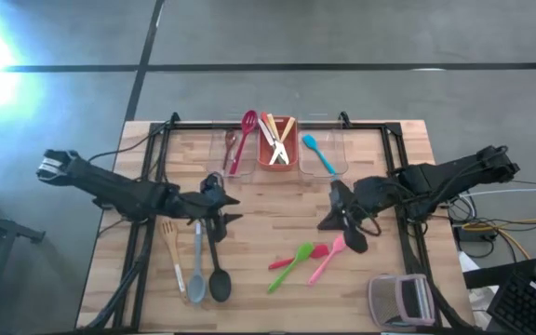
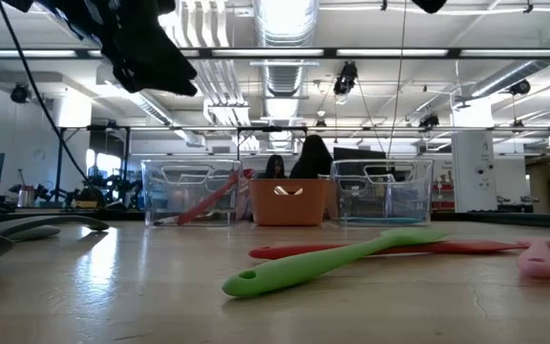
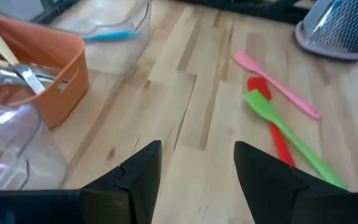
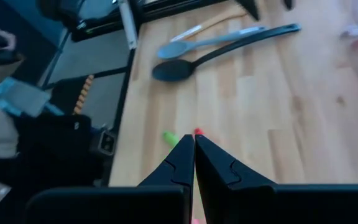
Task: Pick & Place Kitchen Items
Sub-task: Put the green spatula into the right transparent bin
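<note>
Utensils lie loose on my table, and neither gripper holds any of them.

The green spatula, red spatula and pink spoon lie together near my right gripper, whose fingers are pressed together on nothing. My left gripper hangs with a clear gap between its fingers, empty, well above the table, near the handle of the black spoon. From overhead I see the orange bin between two clear ones; the low view hides the orange bin's contents but shows the green spatula lying flat.
</note>
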